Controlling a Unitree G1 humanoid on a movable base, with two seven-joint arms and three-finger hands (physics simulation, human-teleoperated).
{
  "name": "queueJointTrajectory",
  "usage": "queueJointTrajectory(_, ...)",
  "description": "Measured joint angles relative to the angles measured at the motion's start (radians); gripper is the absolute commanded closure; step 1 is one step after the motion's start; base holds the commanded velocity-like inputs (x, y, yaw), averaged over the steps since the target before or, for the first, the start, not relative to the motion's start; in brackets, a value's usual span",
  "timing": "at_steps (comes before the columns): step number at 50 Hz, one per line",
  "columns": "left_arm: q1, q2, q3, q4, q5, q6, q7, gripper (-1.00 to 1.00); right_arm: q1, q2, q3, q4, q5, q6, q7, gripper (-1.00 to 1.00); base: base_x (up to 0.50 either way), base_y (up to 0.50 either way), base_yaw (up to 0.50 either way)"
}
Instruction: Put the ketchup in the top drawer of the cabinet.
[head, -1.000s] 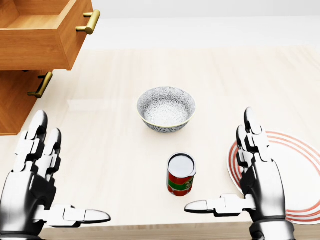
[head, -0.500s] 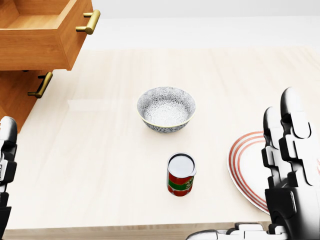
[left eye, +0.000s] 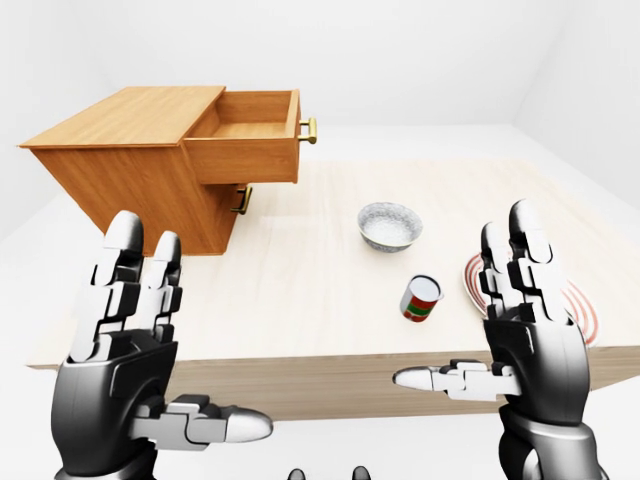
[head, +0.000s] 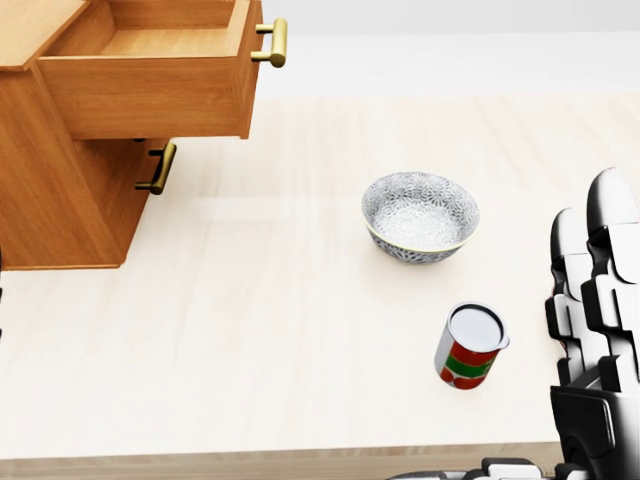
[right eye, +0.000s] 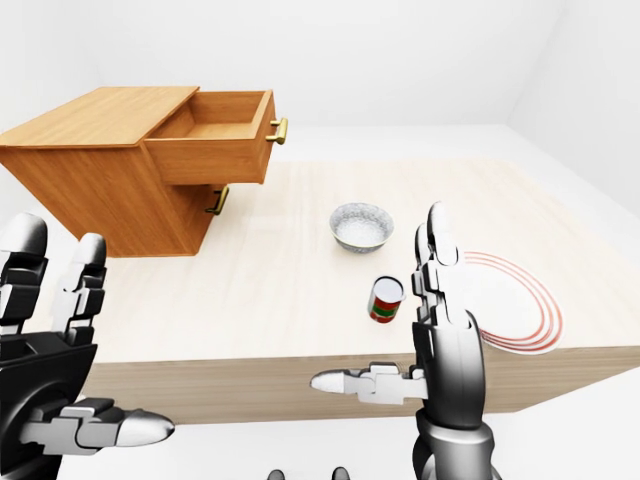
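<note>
While both arms hang raised at the near edge of the pale wooden table (left eye: 300, 290), the left robot hand (left eye: 125, 345) fills the lower left of the left-eye view with its fingers (left eye: 118, 270) spread upright and its thumb jutting sideways, holding nothing. At the lower right the right robot hand (left eye: 525, 330) stands the same way, fingers apart and thumb pointing toward the view's centre, also holding nothing. Just beyond the right robot hand, a red-and-green can with a white top (head: 470, 347), the only container in sight that could be the ketchup, stands upright on the table, near its edge and free of both hands. To the right of the can in the right-eye view lies a white plate with red rings (right eye: 515, 300), partly hidden behind the raised fingers. Farther up the table sits a grey patterned bowl (head: 420, 216), upright and apart from the can. At the far left of the table stands the wooden cabinet (left eye: 130, 170), its top drawer (head: 150, 70) pulled well out and showing a bare wooden floor, a brass handle (head: 272, 42) on its face. Below it, the lower drawer is closed, with a second brass handle (head: 158, 168) showing in the head view.
</note>
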Motion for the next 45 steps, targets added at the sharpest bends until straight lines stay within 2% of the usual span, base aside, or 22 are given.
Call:
queueJointTrajectory(25, 0.021, -0.008, 0.000, -0.009, -0.006, 0.000, -0.014, -1.00, 0.000, 0.000, 0.005, -0.003, -0.008, 0.000, -0.002, -1.00, 0.00, 0.50, 0.00)
queueJointTrajectory(36, 0.020, -0.009, 0.007, -0.009, -0.011, 0.000, -0.017, -1.00, -0.006, 0.001, 0.010, -0.006, 0.007, 0.000, 0.000, -1.00, 0.02, 0.02, 0.00)
queueJointTrajectory(45, 0.017, -0.012, 0.014, -0.009, -0.015, 0.000, -0.022, -1.00, 0.002, -0.005, 0.012, -0.013, 0.036, 0.000, 0.012, -1.00, 0.48, 0.02, 0.00)
